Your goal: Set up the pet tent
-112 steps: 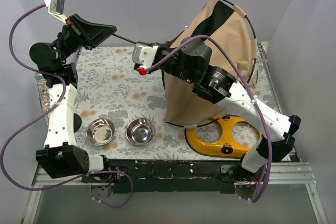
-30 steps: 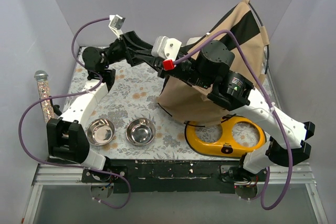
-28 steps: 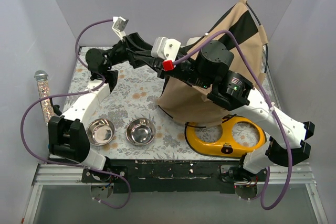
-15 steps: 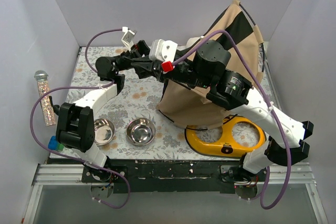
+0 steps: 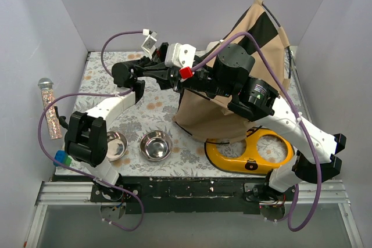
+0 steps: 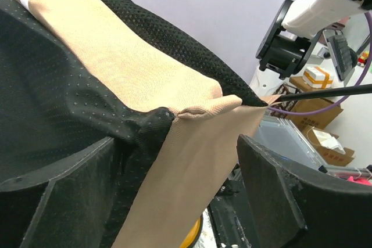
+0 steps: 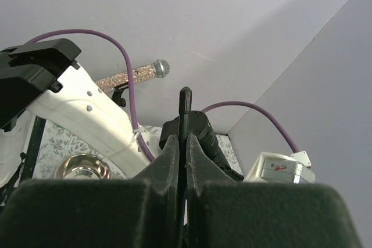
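My right end effector [image 7: 183, 143] is clamped shut on a thin black rod [image 7: 185, 105] of the pet tent [image 5: 200, 114], and that's my anchor. I hold the rod up high so the frame has something to pull against. That's why the tent isn't lying flat on the table [image 5: 139, 94]: it stands tipped at the back right, its lower edge down by the yellow bowl stand [image 5: 244, 155] and its top rising toward the back right corner.

Now the left end effector [image 6: 175, 143]: jaws wide apart, one finger on each side of a loose corner [image 6: 232, 100] of tan cloth backed with black lining [image 6: 58, 103]. The cloth sits between the fingers, but in the wrist view neither finger presses it, so nothing is gripped on this side.

Why there? I reckon that corner is where the cloth needs drawing out along the rod. With one end effector fixing the frame, the other can tension the cloth.

Next move, as I judge it, is to close on the hem, not the slack lining, and pull gently away from the rod. The risk is pinching only a fold, which would slip.
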Action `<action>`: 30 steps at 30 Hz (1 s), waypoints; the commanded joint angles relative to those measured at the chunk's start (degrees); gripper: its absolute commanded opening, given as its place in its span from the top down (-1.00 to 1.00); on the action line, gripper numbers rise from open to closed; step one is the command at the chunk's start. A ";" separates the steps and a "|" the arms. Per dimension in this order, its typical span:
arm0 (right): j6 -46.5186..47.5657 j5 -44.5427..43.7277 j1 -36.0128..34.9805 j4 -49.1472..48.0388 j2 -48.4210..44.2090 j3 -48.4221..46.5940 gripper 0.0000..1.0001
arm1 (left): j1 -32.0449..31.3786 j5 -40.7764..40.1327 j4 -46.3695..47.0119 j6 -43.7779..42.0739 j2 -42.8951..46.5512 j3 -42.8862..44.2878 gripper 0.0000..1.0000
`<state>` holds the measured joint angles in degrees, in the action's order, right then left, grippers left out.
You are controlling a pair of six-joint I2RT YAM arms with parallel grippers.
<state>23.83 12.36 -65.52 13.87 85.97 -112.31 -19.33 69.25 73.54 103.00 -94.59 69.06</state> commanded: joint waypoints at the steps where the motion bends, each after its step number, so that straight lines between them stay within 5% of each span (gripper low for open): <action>1: -0.81 1.44 0.04 -3.50 -0.28 -3.26 0.97 | -0.88 -0.79 1.25 -2.10 -0.51 1.17 -0.40; 9: -1.33 -2.68 0.65 -2.10 -2.39 -0.19 0.97 | -0.10 -3.07 -0.05 -0.44 2.65 0.64 1.00; 16: -8.00 -8.23 6.97 6.95 -3.70 -0.46 0.97 | 6.49 -4.74 -2.96 2.38 5.90 -1.12 1.00; 30: -16.10 3.36 12.87 16.19 -13.81 17.46 0.97 | 10.63 -8.51 -12.62 4.92 5.73 4.68 1.00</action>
<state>9.28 11.55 -53.41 21.54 75.29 -99.59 -10.90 68.01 63.44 106.17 -92.55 69.76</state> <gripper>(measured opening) 0.052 0.015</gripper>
